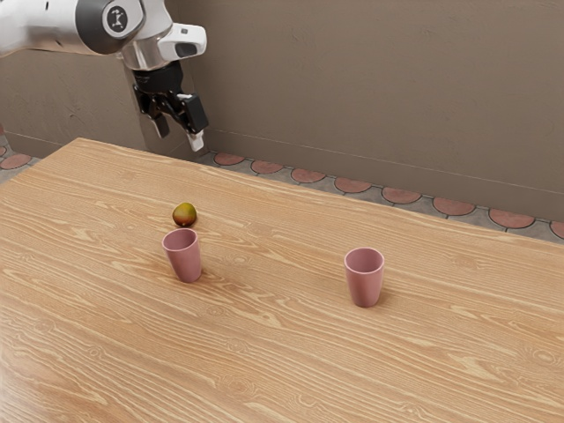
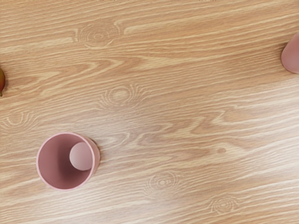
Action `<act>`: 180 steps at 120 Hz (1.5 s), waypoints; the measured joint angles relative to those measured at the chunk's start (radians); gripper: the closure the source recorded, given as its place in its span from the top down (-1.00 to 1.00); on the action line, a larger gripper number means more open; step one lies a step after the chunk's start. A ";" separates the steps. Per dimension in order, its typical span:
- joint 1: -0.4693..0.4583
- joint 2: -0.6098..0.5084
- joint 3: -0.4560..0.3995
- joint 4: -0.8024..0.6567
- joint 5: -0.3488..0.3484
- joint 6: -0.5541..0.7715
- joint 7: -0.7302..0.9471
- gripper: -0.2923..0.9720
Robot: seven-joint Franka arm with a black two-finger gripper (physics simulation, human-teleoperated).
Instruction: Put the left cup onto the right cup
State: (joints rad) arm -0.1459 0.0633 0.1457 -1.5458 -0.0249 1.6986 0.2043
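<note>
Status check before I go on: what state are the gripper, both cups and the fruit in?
gripper: open, empty, high above the table.
left cup: upright, empty, standing on the table.
right cup: upright, nothing stacked on it.
fruit: lying near the left cup, not touching it.

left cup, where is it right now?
Exterior view, left of centre: the left cup stands upright on the table, just in front of a small yellow-green fruit, with the right cup well off to the exterior view's right.

A glossy silver-white arm [image 1: 44, 31] is shown, with a white-marked black joint cap [image 1: 116, 18] and a black two-finger gripper [image 1: 180, 134].
</note>
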 joint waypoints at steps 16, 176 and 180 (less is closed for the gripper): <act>-0.003 0.001 0.001 0.001 0.000 0.004 0.000 0.54; 0.072 0.355 0.034 -0.224 -0.022 0.425 -0.002 0.54; 0.072 0.365 0.034 -0.224 -0.023 0.433 -0.002 0.54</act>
State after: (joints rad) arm -0.0737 0.4278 0.1794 -1.7696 -0.0475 2.1320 0.2022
